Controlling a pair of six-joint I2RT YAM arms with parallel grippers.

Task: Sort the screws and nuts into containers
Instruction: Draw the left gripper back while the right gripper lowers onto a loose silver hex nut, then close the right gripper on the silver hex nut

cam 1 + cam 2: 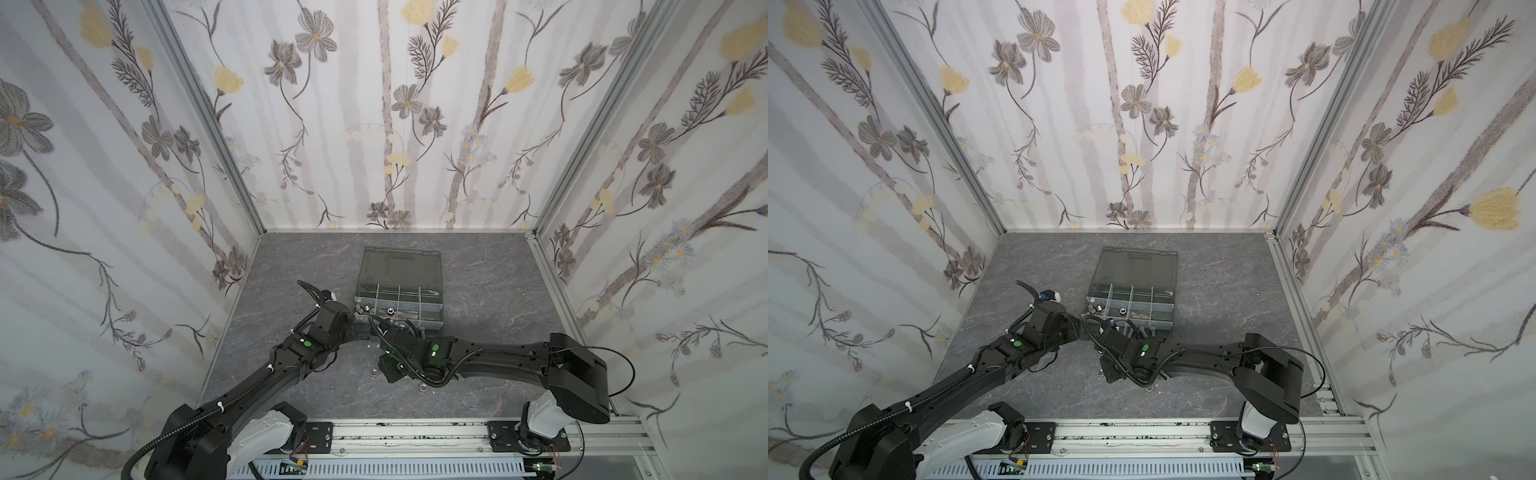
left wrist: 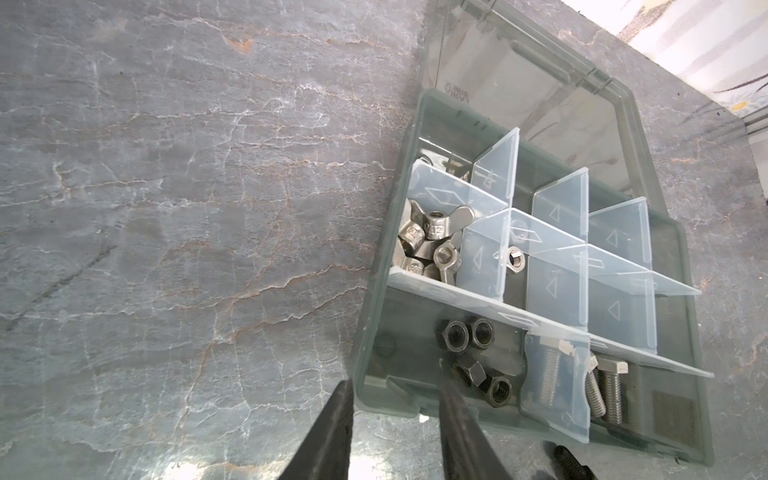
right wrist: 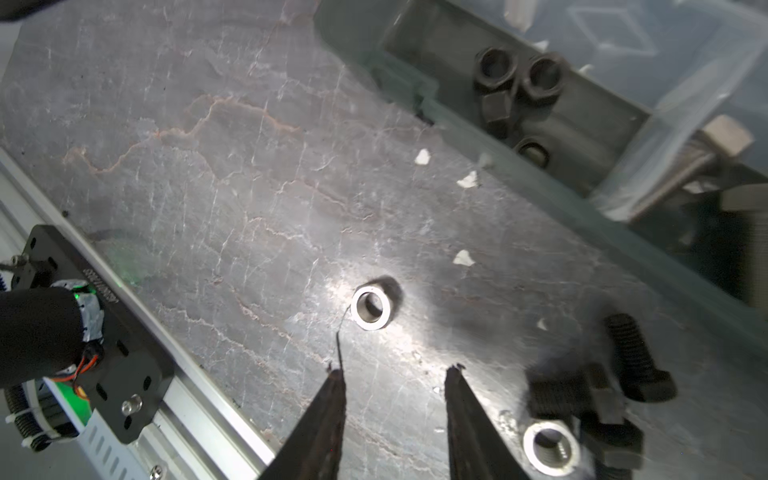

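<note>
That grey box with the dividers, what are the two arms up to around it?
Two robot arms are sorting hardware into the organiser case. Wing nuts, black nuts and silver bolts already lie in separate compartments. The left jaws hang open at its corner; the right jaws hang open near a loose silver nut, with black bolts nearby on the table.

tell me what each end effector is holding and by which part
Nothing is held. The left end effector stands open by the black nuts; the right end effector stands open near a silver nut.
</note>
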